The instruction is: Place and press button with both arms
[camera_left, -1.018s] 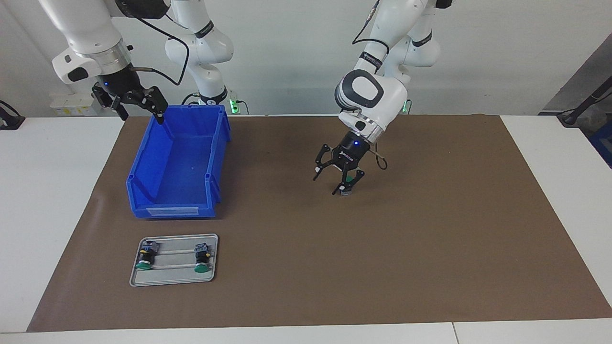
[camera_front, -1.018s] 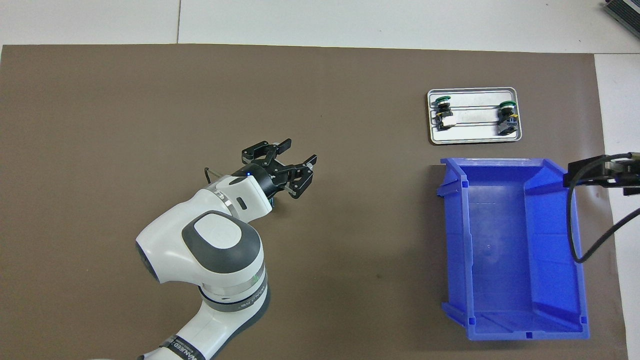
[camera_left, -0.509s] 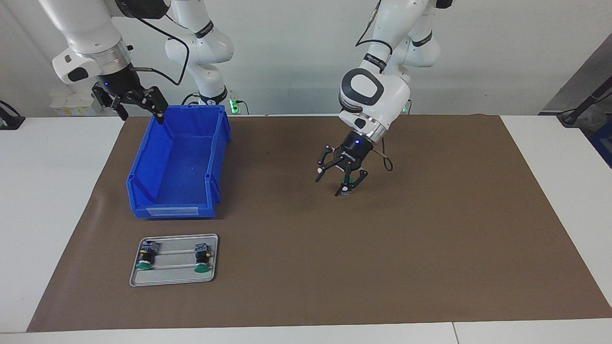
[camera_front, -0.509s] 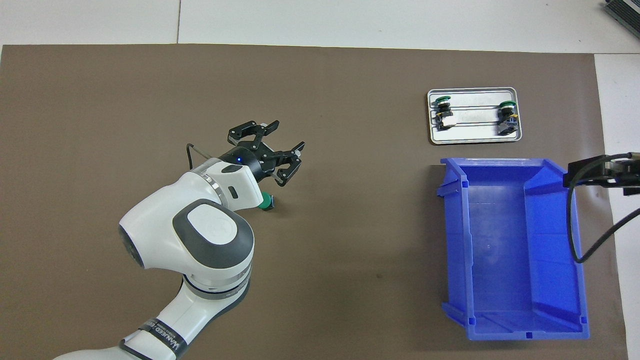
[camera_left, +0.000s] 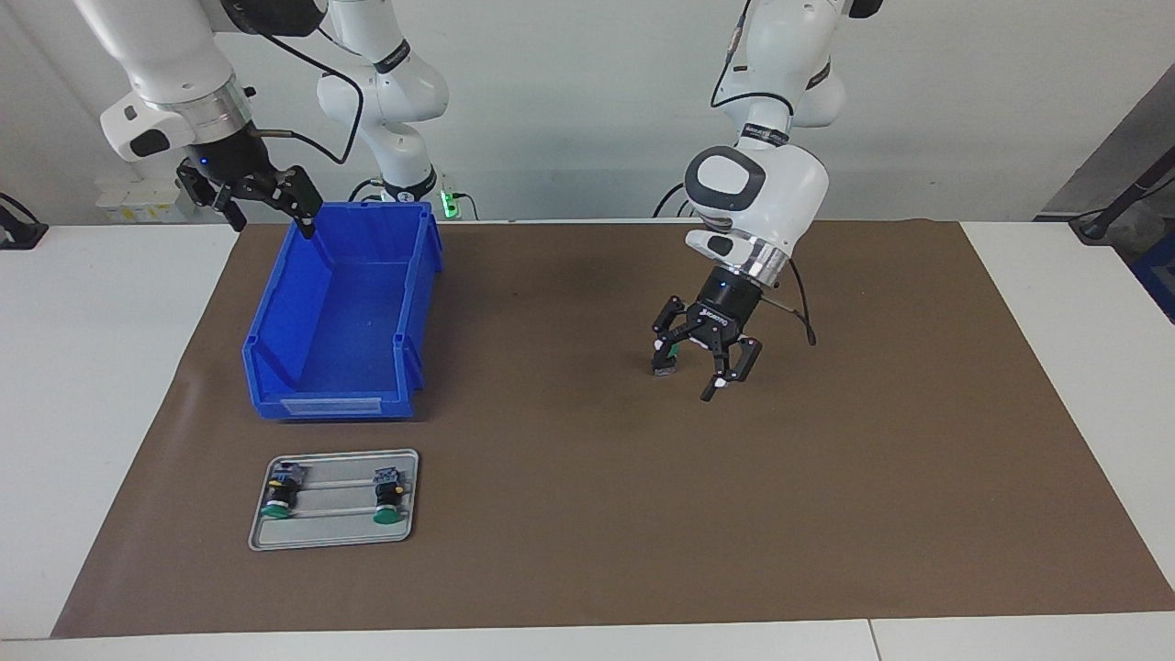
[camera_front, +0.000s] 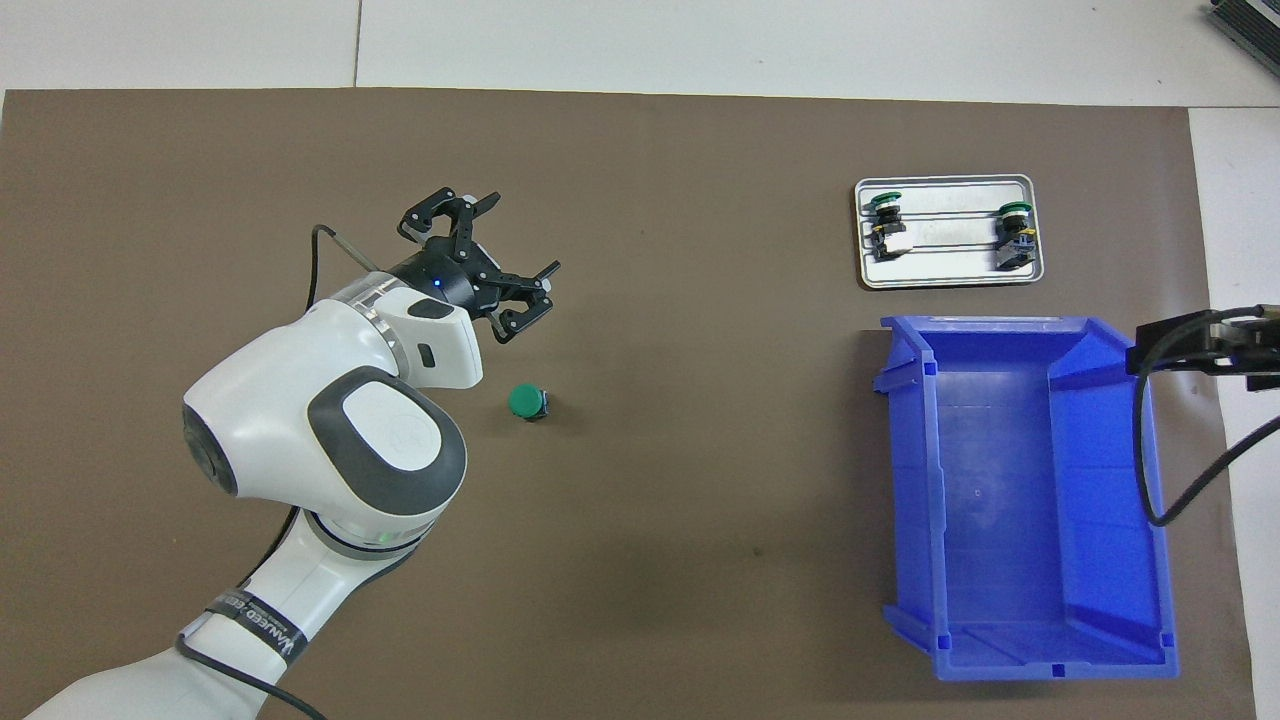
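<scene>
— Green-capped push-button [camera_front: 526,402] stands upright on the brown mat [camera_front: 700,480], cap up; from across the table my left gripper's links half hide it.

— And the left gripper [camera_left: 692,371]?

— Fingers spread, holding nothing, just beside the button. My right gripper [camera_left: 268,204] waits over the blue plastic bin's [camera_left: 341,312] rim, fingers apart, cut off overhead. Two more buttons [camera_left: 332,496] lie on the grey metal tray [camera_left: 335,538].

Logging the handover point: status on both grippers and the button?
Left gripper open, over bare mat beside the button. Button upright on mat, cap up, free. Right gripper open, waiting over the blue bin. Nothing in the way.
</scene>
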{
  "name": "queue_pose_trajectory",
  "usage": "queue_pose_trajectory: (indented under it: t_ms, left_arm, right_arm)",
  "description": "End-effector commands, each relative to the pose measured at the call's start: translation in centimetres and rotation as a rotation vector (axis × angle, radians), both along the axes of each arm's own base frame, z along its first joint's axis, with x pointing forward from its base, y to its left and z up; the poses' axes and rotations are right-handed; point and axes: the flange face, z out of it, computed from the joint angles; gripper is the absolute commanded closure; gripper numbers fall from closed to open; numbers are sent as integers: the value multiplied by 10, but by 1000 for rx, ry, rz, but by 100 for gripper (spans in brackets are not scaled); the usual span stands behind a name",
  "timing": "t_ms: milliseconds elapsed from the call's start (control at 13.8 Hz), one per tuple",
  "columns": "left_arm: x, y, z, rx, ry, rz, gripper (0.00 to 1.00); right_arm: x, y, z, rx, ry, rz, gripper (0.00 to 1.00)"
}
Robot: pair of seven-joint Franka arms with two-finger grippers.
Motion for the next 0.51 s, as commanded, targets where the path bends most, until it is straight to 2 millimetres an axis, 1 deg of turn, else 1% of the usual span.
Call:
queue_pose_trajectory:
  t_ms: [0, 73, 218, 364, 436]
  left_arm:
    - [15, 20, 10, 97, -66, -35, 1]
    - [24, 31, 16, 144, -90, -63, 1]
    - [47, 59, 36, 250, -126, -162, 1]
    - [67, 88, 63, 293, -109, -253, 1]
    - [71, 105, 72, 324, -84, -299, 1]
  right_arm:
    - [-2, -1, 2, 16, 6, 14, 0]
    - [-2, 0, 2, 15, 6, 17, 0]
    - [-2, -1, 2, 16, 6, 15, 0]
    - [-2, 0, 2, 15, 6, 17, 0]
    - [-2, -1, 2, 16, 6, 15, 0]
